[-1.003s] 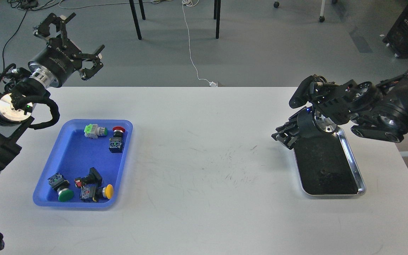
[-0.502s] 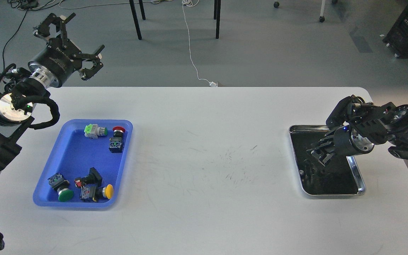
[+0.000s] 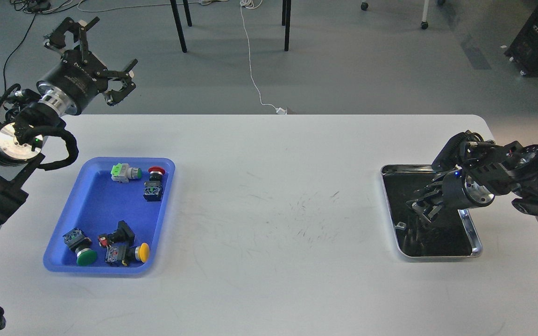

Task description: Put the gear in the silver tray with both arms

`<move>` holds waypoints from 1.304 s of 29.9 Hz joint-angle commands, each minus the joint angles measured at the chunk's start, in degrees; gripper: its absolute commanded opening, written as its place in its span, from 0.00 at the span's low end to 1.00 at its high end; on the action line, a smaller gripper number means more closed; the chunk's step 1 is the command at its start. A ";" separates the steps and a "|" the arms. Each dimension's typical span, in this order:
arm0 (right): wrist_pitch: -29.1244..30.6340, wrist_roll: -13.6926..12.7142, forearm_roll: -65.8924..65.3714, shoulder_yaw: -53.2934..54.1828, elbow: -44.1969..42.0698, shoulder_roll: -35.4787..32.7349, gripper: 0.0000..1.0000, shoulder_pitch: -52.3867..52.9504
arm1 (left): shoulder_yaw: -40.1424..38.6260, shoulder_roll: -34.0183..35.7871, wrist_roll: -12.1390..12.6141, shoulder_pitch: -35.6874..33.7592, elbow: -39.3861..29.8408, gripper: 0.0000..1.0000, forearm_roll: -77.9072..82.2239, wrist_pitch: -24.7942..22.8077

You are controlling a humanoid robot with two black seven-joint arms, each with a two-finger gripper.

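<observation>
The silver tray (image 3: 477,247) lies at the right of the white table, its dark bottom reflecting my arm. My right gripper (image 3: 421,206) comes in from the right and hangs low over the middle of the tray, pointing left and down. It is dark, so its fingers cannot be told apart, nor whether they hold anything. A small pale spot (image 3: 399,226) shows in the tray by its left rim; what it is cannot be told. No gear shows clearly. My left gripper (image 3: 103,56) is raised beyond the table's far left corner, open and empty.
A blue plastic tray (image 3: 96,205) at the left of the table holds several push-button switches, among them a green one (image 3: 85,256), a yellow one (image 3: 143,252) and a red one (image 3: 156,171). Chair legs and cables are on the floor behind the table.
My right gripper has swung from the tray's far left corner to low over the tray's middle. The small pale spot now shows in the tray. The left arm has not moved.
</observation>
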 commanded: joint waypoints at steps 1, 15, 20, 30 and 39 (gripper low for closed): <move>-0.41 0.08 -0.14 -0.02 0.23 -0.60 0.54 0.00 | 0.00 0.00 0.06 -0.09 0.00 0.98 0.00 0.00; 0.12 0.08 4.68 36.33 -0.65 -12.64 0.98 -2.19 | 0.00 0.00 0.07 -1.32 0.35 0.98 3.24 0.09; 0.12 0.07 15.57 54.18 -0.73 -14.31 0.98 -6.67 | -0.35 -0.87 -0.20 -1.49 0.09 0.98 5.36 0.00; -0.32 -2.73 35.59 72.57 -3.01 -11.07 0.98 -10.28 | -0.26 -5.26 -0.20 -2.55 1.84 0.98 5.62 -0.09; -0.41 -3.00 53.89 85.20 -9.79 -1.66 0.99 -20.20 | -1.14 -9.05 -0.29 -2.72 4.75 0.98 5.19 0.00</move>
